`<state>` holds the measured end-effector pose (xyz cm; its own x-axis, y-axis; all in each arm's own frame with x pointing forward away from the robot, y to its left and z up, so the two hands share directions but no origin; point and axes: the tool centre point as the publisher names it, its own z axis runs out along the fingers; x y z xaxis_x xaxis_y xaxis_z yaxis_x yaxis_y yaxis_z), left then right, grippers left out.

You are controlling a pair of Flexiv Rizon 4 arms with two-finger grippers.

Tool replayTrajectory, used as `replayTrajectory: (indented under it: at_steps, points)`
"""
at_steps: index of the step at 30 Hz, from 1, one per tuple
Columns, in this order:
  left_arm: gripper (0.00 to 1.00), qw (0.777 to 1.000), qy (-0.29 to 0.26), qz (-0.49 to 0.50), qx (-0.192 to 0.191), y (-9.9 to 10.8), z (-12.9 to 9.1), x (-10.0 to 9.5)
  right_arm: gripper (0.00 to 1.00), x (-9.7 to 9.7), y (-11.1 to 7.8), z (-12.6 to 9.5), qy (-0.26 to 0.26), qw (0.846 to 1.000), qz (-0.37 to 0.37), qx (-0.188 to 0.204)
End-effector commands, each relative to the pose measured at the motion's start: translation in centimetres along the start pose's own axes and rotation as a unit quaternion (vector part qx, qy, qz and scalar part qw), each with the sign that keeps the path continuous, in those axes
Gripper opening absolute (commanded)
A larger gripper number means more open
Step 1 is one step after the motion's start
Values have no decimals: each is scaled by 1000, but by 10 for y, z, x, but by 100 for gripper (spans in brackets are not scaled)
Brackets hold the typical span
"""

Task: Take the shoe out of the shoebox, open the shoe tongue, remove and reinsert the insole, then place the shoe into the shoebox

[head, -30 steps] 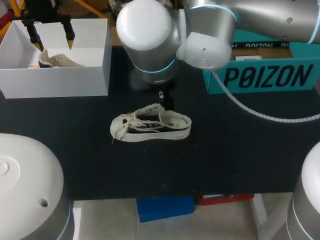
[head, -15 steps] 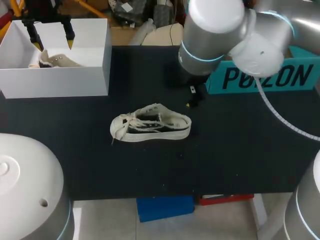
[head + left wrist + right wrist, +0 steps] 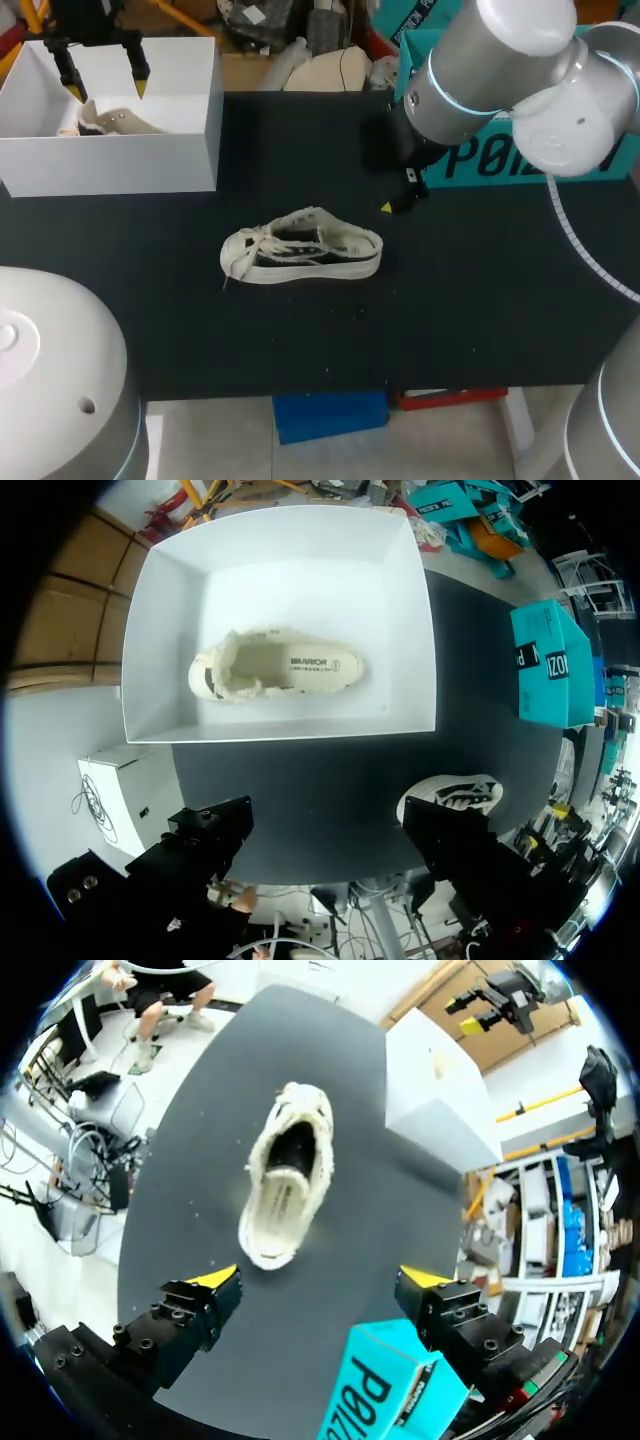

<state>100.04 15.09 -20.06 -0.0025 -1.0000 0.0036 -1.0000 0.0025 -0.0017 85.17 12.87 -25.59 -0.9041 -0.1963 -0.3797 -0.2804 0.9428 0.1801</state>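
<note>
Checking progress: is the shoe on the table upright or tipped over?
Upright: the shoe rests on its sole on the table, opening facing up.

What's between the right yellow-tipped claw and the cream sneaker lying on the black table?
Nothing but bare black table; the right wrist view shows it between the right gripper and the cream canvas sneaker.

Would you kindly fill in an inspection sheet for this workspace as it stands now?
Surface: black table.
Job's things: shoe out on the table, apart from the white shoebox; second shoe inside the box.
Clutter: teal box at the far right.
Grippers: left gripper open above the shoebox; right gripper open, empty, beyond the shoe.
Cables: white cable along the right arm.
Surroundings: shelving, clutter behind the table, a seated person.
</note>
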Motion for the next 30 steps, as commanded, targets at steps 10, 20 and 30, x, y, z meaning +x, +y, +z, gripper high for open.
replayTrajectory:
  at_steps: [10,20,30]
  points:
    - [100,1000,-1,-1,-1,0,-1,0,100,17,-3,-14,-16,995,51,-78]
    - [100,1000,-1,-1,-1,0,-1,0,100,23,-3,5,1,982,100,-161]
    - [100,1000,-1,-1,-1,0,-1,0,100,32,-10,42,7,965,141,-221]
